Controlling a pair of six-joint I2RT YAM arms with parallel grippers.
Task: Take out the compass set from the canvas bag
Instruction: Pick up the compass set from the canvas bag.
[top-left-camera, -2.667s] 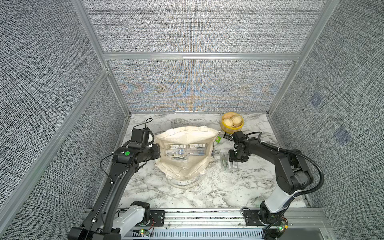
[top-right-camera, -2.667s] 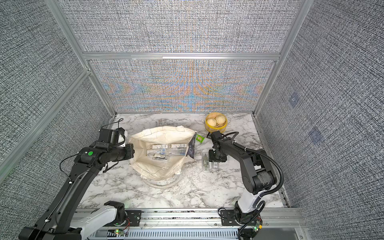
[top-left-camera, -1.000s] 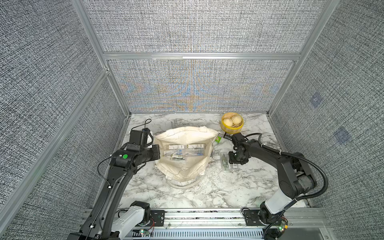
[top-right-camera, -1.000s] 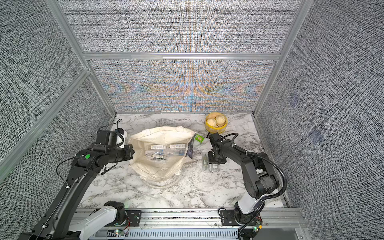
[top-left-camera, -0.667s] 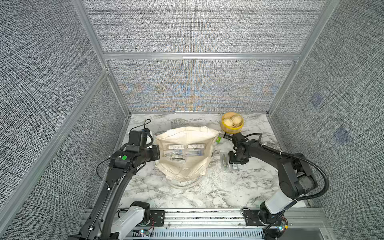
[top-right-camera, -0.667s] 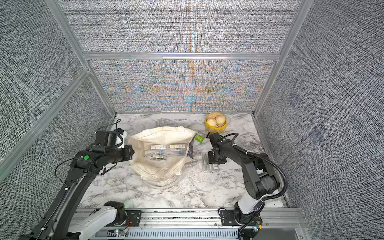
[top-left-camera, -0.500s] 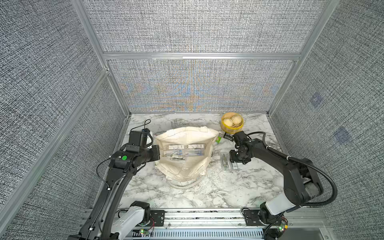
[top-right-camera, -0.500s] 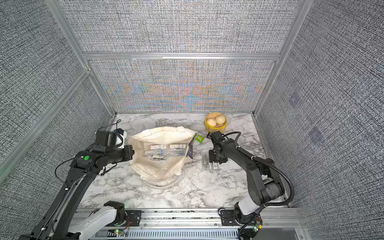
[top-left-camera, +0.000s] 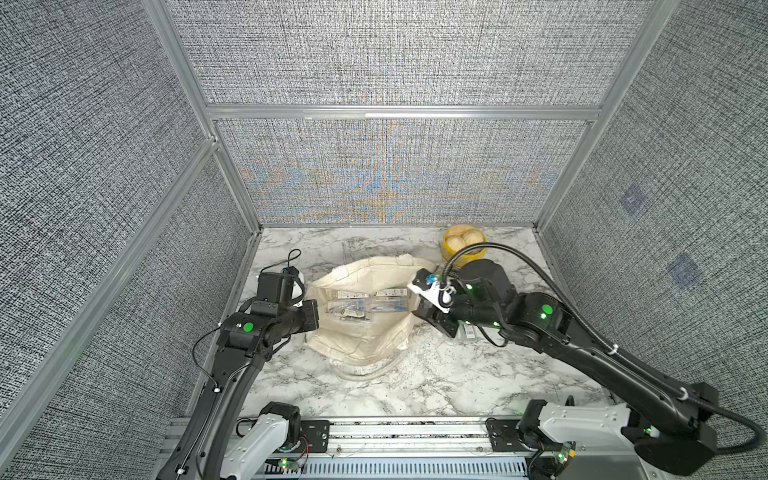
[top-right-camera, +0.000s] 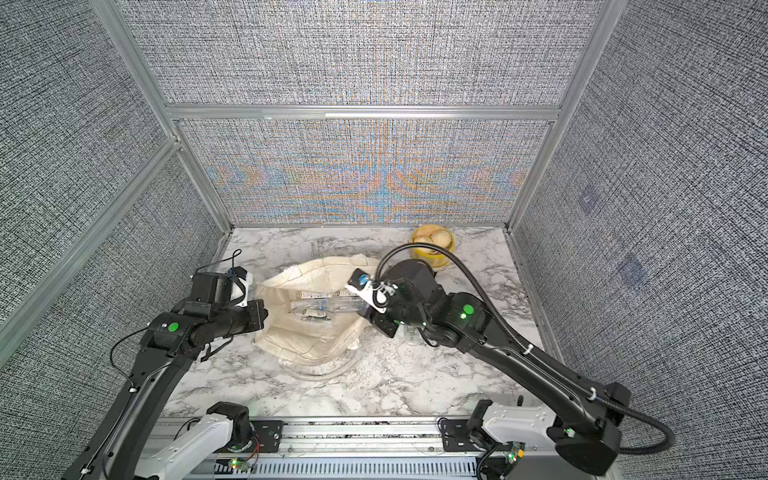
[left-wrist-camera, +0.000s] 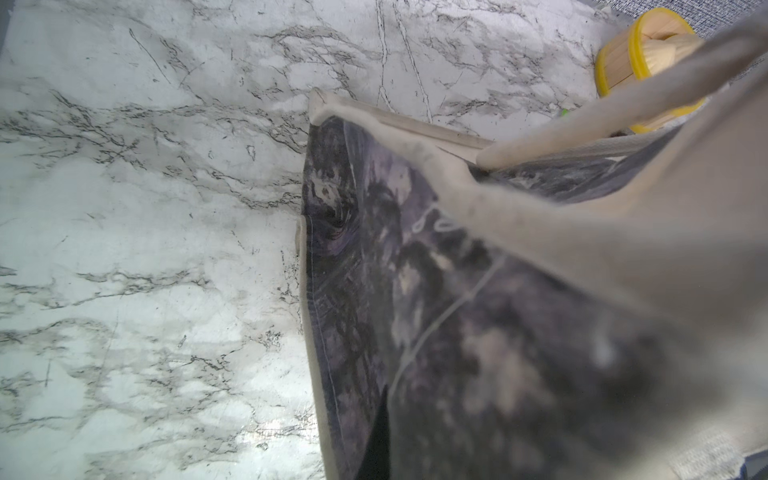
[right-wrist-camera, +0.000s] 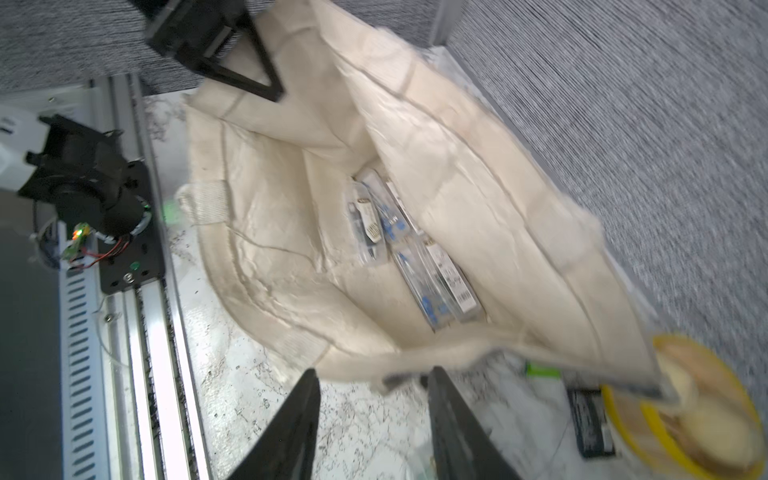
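The cream canvas bag (top-left-camera: 365, 336) (top-right-camera: 316, 338) lies open in the middle of the marble table. Several clear compass set packs (top-left-camera: 357, 305) (top-right-camera: 316, 307) (right-wrist-camera: 415, 257) lie inside it. Another clear compass set pack (top-left-camera: 468, 331) (top-right-camera: 411, 332) lies on the marble just right of the bag, partly hidden under my right arm. My left gripper (top-left-camera: 309, 313) (top-right-camera: 259, 316) is shut on the bag's left rim, and the left wrist view shows the bag's dark printed panel (left-wrist-camera: 457, 291) close up. My right gripper (top-left-camera: 419, 311) (right-wrist-camera: 372, 374) hangs open over the bag's right rim, nothing between its fingers.
A yellow steamer basket (top-left-camera: 463, 247) (top-right-camera: 432, 245) (right-wrist-camera: 698, 415) stands at the back right, close behind my right wrist. A small green item (right-wrist-camera: 542, 370) and a dark packet (right-wrist-camera: 590, 419) lie between basket and bag. The bag's handles (top-left-camera: 365, 372) trail toward the front rail.
My right gripper has risen from the clear pack on the marble and swung left to the bag's right rim. The pack stays on the table. The left gripper keeps its hold.
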